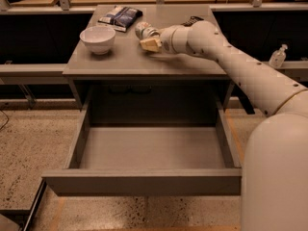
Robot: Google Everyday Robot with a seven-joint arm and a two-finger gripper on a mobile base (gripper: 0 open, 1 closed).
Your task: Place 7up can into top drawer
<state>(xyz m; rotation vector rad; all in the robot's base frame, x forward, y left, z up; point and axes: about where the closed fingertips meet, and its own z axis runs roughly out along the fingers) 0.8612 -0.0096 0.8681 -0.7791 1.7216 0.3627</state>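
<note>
The 7up can [145, 31], silvery-white with a shiny end, lies on its side at the back middle of the grey tabletop [120, 61]. My gripper [149, 43] is at the end of the white arm that reaches in from the right. It is low over the tabletop, with the can between its fingers. The top drawer [144, 182] is pulled wide open below the tabletop. Its grey floor is bare.
A white bowl [97, 38] stands left of the can. A dark snack bag [120, 17] lies at the back left. A black remote-like device [192, 20] lies behind the arm. A bottle [277, 57] stands on the ledge at the right.
</note>
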